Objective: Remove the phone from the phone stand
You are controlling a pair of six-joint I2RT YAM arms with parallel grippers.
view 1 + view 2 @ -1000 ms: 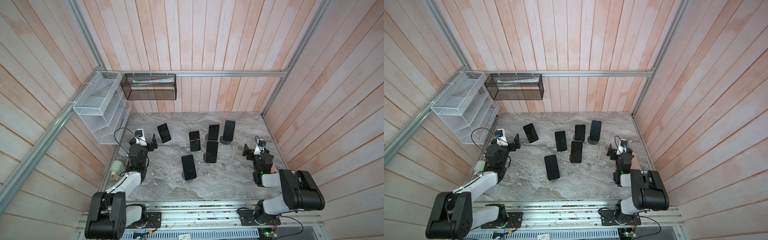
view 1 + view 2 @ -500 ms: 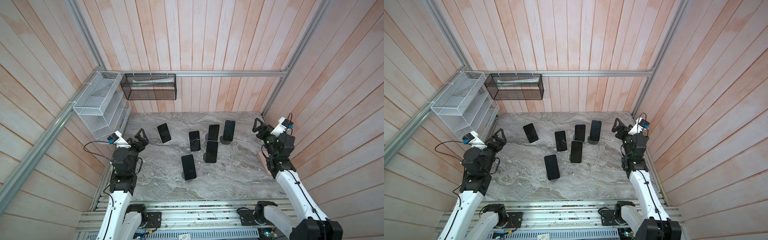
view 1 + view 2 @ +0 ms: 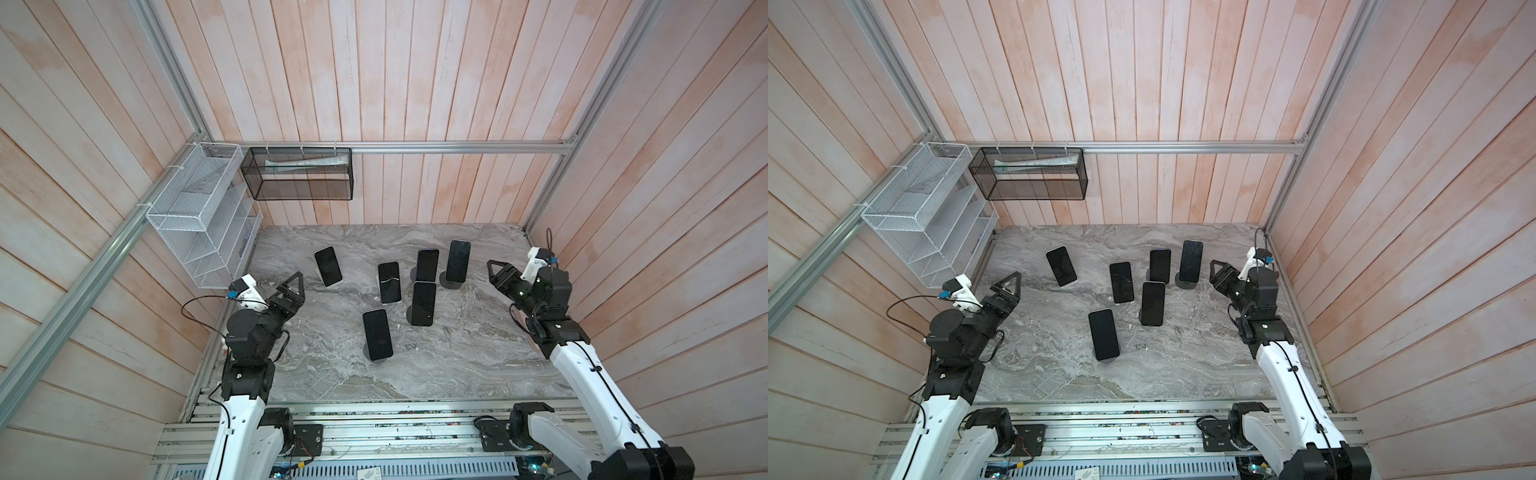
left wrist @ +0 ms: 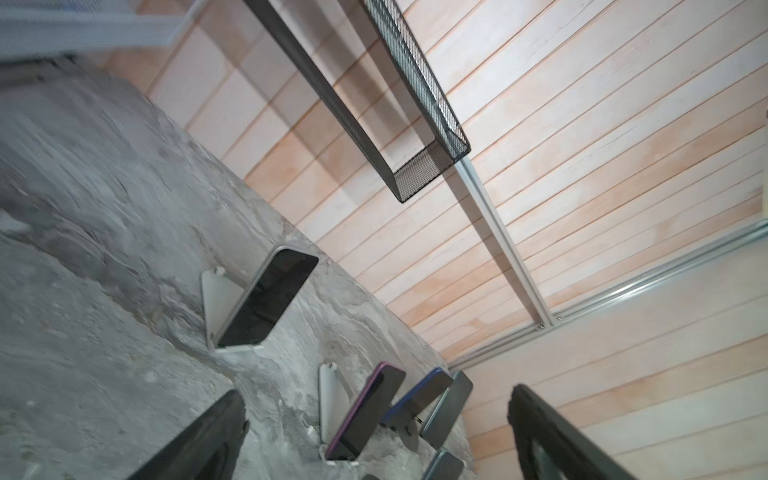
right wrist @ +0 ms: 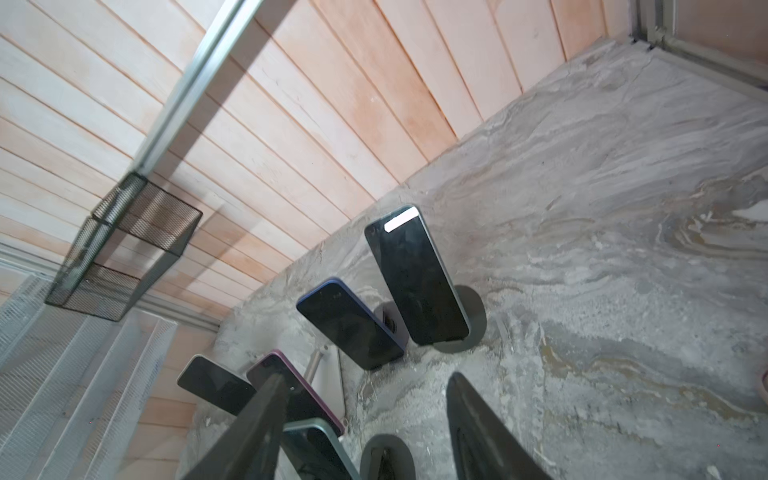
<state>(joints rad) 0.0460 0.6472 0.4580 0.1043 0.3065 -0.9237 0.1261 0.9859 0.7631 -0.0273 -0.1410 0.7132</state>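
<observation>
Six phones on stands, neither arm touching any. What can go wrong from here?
1. The dark phone on the round grey stand stands close beside the blue-edged phone. The right arm's jaws, reaching for either, may knock the other.
2. That stand looks unfixed on the grey marbled table, so a lift may drag or tip it.

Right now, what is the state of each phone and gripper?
Left gripper: jaws wide open, empty.
Right gripper: jaws partly open, empty.
Front phone: propped, untouched.
Middle phone: propped, untouched.
Purple-edged phone: propped, untouched.
Left phone: propped, untouched.
Blue-edged phone: propped, untouched.
Back-right phone: propped, untouched.
</observation>
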